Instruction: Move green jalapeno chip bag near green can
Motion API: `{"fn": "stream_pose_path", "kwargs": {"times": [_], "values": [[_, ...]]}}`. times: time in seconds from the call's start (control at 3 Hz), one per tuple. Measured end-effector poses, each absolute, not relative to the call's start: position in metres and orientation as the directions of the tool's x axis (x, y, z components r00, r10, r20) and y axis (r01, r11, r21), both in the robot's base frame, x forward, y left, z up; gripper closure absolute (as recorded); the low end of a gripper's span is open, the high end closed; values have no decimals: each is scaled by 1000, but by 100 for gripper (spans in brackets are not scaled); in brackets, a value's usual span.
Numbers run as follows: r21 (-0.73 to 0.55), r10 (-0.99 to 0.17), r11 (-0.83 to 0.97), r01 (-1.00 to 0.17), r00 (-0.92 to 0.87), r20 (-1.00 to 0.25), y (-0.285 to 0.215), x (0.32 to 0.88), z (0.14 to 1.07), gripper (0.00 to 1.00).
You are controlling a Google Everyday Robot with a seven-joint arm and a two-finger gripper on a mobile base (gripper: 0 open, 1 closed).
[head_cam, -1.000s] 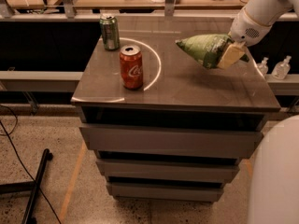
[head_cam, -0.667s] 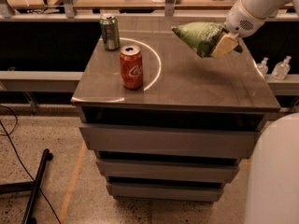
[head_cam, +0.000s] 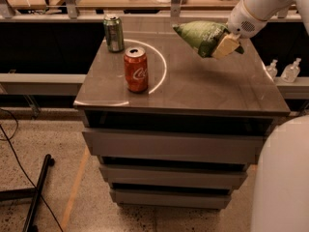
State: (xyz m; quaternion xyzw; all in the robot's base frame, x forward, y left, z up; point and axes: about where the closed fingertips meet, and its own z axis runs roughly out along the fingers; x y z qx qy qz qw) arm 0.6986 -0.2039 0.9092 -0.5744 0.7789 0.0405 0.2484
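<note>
The green jalapeno chip bag (head_cam: 200, 36) is a puffy light-green foil bag held in the air above the right back part of the cabinet top. My gripper (head_cam: 225, 45) is shut on the bag's right end, with the white arm reaching in from the upper right. The green can (head_cam: 114, 33) stands upright at the back left corner of the cabinet top, well to the left of the bag.
A red Coca-Cola can (head_cam: 136, 69) stands in front of the green can. The grey cabinet top (head_cam: 203, 88) has a white arc marked on it, with drawers below. Two small clear bottles (head_cam: 283, 71) sit on a ledge at right. A wooden table with clutter runs behind.
My gripper has carried the chip bag up and to the left, toward the back of the cabinet top. The cans have not moved.
</note>
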Motion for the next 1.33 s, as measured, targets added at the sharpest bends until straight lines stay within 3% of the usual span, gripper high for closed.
{"fn": "stream_pose_path", "kwargs": {"times": [1.33], "values": [[-398,-782,271,-877,41,-621,-73,816,923,100]]}}
